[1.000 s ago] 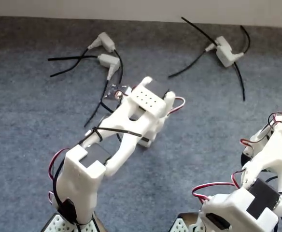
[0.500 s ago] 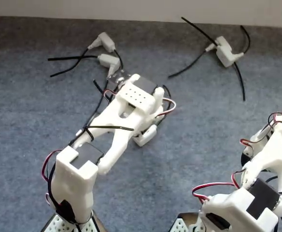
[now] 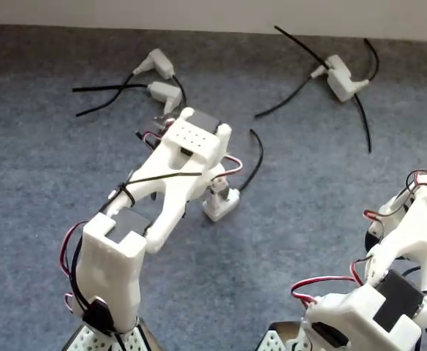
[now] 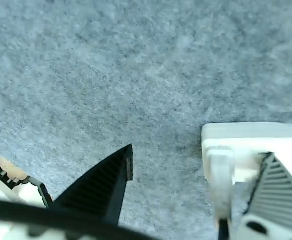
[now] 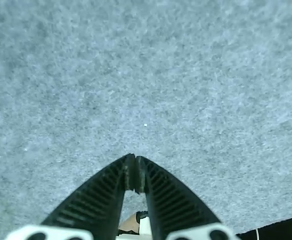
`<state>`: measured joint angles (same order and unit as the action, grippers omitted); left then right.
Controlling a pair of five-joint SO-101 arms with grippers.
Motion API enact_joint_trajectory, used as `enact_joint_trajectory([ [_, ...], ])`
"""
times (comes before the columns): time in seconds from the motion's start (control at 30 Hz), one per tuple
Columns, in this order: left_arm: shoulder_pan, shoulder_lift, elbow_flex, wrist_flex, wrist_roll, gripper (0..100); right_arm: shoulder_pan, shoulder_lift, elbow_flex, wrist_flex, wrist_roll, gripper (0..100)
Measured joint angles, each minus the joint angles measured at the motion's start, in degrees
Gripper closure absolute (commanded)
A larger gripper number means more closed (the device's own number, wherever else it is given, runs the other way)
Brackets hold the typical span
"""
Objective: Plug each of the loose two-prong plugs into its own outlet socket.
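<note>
A white socket block [image 3: 221, 204] with a curling black cord [image 3: 254, 157] lies mid-carpet, just beside my left arm [image 3: 191, 150]. In the left wrist view my left gripper [image 4: 196, 172] is open, and the same block [image 4: 251, 142] lies on the carpet against one finger [image 4: 276, 190], partly in the gap; the other finger [image 4: 111, 177] stands apart over bare carpet. Two white two-prong plugs [image 3: 159, 64] [image 3: 166, 93] with black cords lie at the back left. My right gripper [image 5: 135, 172] is shut over bare carpet with nothing in it.
A white plug-and-socket piece [image 3: 339, 79] with several black cords lies at the back right. My right arm [image 3: 411, 234] is folded at the near right. Grey carpet [image 3: 308, 183] lies open between the arms. A pale wall strip runs along the far edge.
My left arm has swung left and drawn back a little, uncovering the white socket block and its cord. The right arm has not moved.
</note>
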<state>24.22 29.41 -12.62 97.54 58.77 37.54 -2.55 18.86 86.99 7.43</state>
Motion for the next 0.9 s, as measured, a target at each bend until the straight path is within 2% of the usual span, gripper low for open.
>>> enact_joint_trajectory([
  [0.27, -1.41, 0.35, -11.34, 1.93, -16.09, 59, 0.0, 0.0, 0.0, 0.0, 0.0, 99.1],
  [0.43, -4.22, 0.35, -17.85, 1.93, -32.88, 59, 0.0, 0.0, 0.0, 0.0, 0.0, 99.1],
  [0.57, -5.1, 0.35, -18.29, 1.93, -50.11, 59, 0.0, 0.0, 0.0, 0.0, 0.0, 99.1],
  [0.67, -4.57, 0.44, -16.53, 1.93, -60.4, 59, 0.0, 0.0, 0.0, 0.0, 0.0, 99.1],
  [0.8, -3.25, 0.88, -14.68, 1.93, -69.89, 59, 0.0, 0.0, 0.0, 0.0, 0.0, 99.1],
  [0.9, -1.76, 4.22, -14.68, 1.93, -73.14, 59, 0.0, 0.0, 0.0, 0.0, 0.0, 99.1],
])
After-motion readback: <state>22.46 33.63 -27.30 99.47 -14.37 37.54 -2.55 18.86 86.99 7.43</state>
